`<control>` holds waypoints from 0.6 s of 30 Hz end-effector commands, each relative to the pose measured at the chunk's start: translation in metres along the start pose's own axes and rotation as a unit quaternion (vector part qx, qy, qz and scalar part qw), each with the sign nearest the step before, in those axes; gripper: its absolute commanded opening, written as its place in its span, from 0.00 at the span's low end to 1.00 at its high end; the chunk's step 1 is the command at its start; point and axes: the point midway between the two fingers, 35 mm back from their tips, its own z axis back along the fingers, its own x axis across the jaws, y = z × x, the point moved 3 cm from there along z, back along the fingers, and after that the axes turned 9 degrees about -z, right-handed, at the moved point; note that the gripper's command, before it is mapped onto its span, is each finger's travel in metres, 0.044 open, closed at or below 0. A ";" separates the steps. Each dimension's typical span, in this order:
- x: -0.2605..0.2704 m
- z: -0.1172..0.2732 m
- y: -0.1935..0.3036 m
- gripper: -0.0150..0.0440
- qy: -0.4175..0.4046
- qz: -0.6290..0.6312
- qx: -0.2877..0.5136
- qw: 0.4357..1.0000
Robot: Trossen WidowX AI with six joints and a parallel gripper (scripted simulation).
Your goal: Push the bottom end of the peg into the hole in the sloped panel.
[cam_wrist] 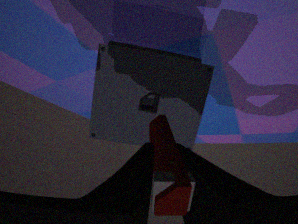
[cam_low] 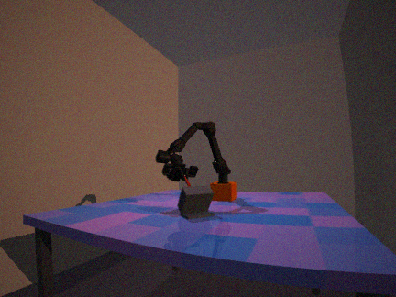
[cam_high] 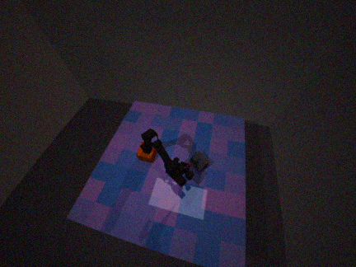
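The red peg [cam_high: 190, 164] [cam_low: 187, 181] [cam_wrist: 163, 142] has flat sides and is held tilted, clear of the table. My gripper [cam_high: 188, 165] [cam_low: 185, 177] [cam_wrist: 161, 149] is shut on it. The grey sloped panel block [cam_high: 200, 161] [cam_low: 194, 202] [cam_wrist: 112, 117] is right by the peg's free end. Its small dark hole [cam_wrist: 149, 103] has straight edges and shows near the middle of the face. In the wrist view the peg's far end appears just below and right of the hole, not in it. The exact gap to the face cannot be told.
The orange base [cam_high: 146, 154] [cam_low: 225, 192] carries the arm, which arches over toward the panel. The patchwork table [cam_high: 228, 231] [cam_low: 284, 247] lies under both. Shadows fall across the top part of the panel face in the wrist view.
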 end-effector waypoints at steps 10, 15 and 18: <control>0.001 -0.016 -0.004 0.25 -0.001 -0.033 0.008 0.999; 0.002 -0.021 -0.004 0.25 -0.003 -0.043 0.012 0.999; 0.002 -0.024 -0.005 0.25 -0.004 -0.049 0.014 0.999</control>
